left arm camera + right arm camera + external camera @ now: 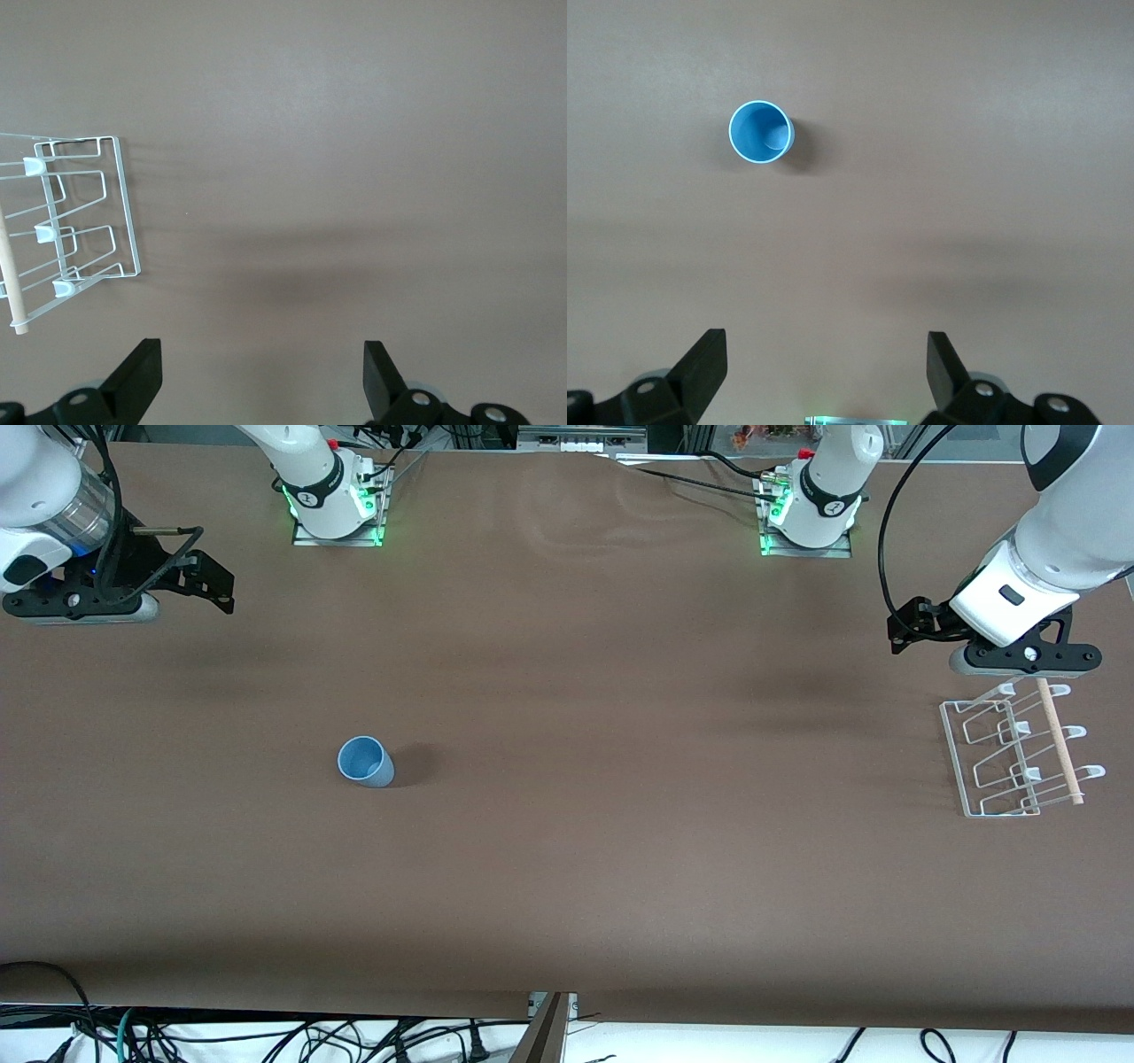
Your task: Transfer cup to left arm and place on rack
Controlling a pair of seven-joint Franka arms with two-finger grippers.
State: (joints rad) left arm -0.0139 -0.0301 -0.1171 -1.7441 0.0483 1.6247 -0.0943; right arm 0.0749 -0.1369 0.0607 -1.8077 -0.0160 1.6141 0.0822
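Probably a robotics lab: bolted arm bases (335, 509), brown-covered table (620, 868), loose cables (266, 1036).

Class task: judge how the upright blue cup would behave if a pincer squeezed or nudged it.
The cup looks like thin plastic, so probably light and slightly flexible. It stands mouth up on a narrower base, so a high nudge may tip it. Once down, its tapered round body would likely roll in a curve.

From my remote station I see a matt brown cloth-like table cover (620, 850), faintly rippled; a smooth light-blue plastic cup (365, 762); a glossy white wire rack (1010, 757) with a pale bare wooden rod (1060, 740); glossy white arm shells, matt black grippers
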